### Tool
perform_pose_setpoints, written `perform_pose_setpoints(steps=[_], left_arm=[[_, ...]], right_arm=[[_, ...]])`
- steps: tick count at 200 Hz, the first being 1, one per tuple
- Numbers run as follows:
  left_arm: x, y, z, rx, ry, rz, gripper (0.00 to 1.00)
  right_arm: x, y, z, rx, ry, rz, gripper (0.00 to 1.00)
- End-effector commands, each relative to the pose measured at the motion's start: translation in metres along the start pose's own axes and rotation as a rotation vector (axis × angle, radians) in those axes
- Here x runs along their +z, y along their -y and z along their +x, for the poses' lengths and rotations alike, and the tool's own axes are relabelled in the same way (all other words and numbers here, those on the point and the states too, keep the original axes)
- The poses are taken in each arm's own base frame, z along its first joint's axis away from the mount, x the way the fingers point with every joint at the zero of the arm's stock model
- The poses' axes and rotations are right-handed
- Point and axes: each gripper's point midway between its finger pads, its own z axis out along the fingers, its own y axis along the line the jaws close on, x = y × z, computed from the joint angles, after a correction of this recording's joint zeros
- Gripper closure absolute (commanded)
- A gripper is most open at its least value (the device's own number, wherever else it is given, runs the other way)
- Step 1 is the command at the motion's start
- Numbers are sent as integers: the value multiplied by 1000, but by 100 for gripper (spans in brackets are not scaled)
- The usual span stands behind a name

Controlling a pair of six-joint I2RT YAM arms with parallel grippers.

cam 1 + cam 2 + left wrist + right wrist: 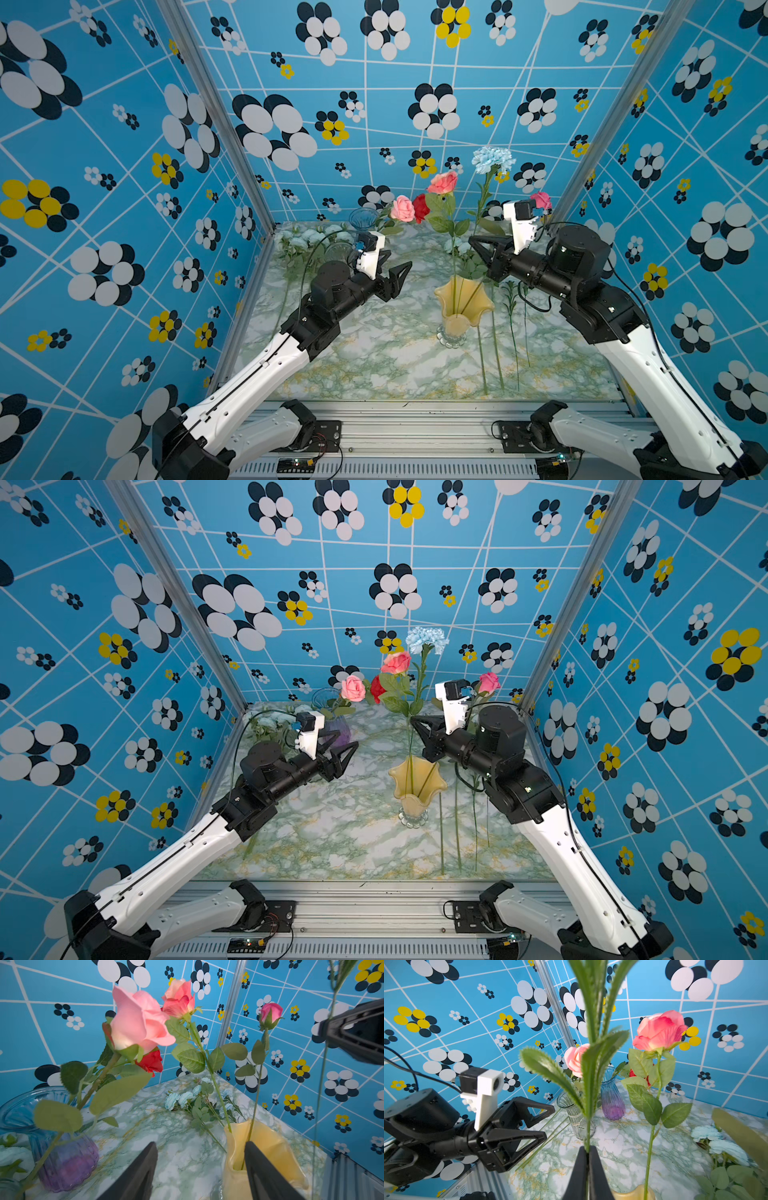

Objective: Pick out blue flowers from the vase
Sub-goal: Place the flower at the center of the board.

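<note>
A blue flower (492, 159) with a pale ruffled bloom stands high on a thin leafy stem (588, 1105). My right gripper (471, 240) (588, 1148) is shut on that stem, above and behind the yellow vase (463, 307). In the left wrist view the stem hangs from the right gripper (324, 1028), outside the vase's (268, 1147) rim. Two pink roses (442, 181) (271, 1012) stand in the vase. My left gripper (399, 261) (200, 1145) is open and empty, left of the vase. More blue flowers (316, 237) (178, 1099) lie on the table at the back.
A blue-and-purple vase (362, 218) at the back left holds a red rose (420, 208). A clear glass vase (338, 249) with a pink rose stands near it. Long green stems (498, 361) lie on the marbled table (374, 353), right of the yellow vase. Patterned walls close three sides.
</note>
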Motion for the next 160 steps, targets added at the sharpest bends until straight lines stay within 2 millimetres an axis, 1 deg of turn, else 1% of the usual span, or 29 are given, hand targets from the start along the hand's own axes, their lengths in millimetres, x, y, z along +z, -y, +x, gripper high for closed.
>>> perform_pose_setpoints(steps=[1, 11, 25, 59, 72, 86, 102, 126, 147, 160], left_arm=[[-6, -8, -15, 26, 135, -48, 27], [-3, -10, -4, 24, 121, -51, 26], [0, -14, 5, 25, 110, -60, 26], [8, -17, 12, 51, 72, -75, 25], [8, -20, 14, 54, 71, -89, 25], [8, -22, 14, 57, 70, -94, 25], [6, -20, 14, 65, 69, -89, 25], [1, -22, 15, 77, 59, -99, 25], [-3, -24, 16, 77, 60, -103, 25], [-7, -25, 16, 77, 61, -101, 25]], right_arm=[[-21, 15, -7, -24, 13, 119, 100], [-28, 21, -8, -28, 12, 164, 100], [-39, 30, -9, -34, 10, 232, 100], [-66, 44, -9, -28, 29, 343, 100], [-80, 48, -8, -32, 24, 385, 100], [-96, 57, -7, -39, 12, 459, 100], [-114, 73, 2, -46, -19, 567, 100], [-140, 97, 22, -59, -85, 737, 100], [-156, 113, 39, -75, -130, 849, 100], [-160, 122, 52, -88, -176, 910, 100]])
